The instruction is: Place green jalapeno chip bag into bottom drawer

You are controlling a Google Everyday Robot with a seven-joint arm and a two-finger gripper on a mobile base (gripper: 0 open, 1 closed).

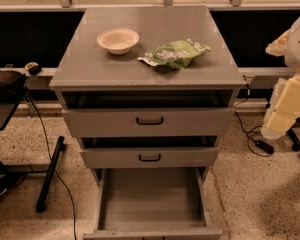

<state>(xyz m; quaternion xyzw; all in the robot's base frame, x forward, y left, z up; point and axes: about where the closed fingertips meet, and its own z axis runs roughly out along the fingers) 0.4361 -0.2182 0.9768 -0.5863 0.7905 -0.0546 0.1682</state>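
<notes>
The green jalapeno chip bag (175, 53) lies on the grey cabinet top (90, 66), right of centre, crinkled, with white and dark markings. The bottom drawer (151, 198) is pulled far out at the foot of the cabinet; its wide grey tray holds nothing. My arm hangs at the right edge of the view. Its gripper (276, 126) is raised above the height of the cabinet top, off to the right, well away from the bag and holding nothing that shows.
A white bowl (118, 40) stands on the cabinet top, left of the bag. The two upper drawers with black handles (149, 120) are slightly open. A black stand and cables (50, 174) are on the floor at left, and more cables (255, 141) at right.
</notes>
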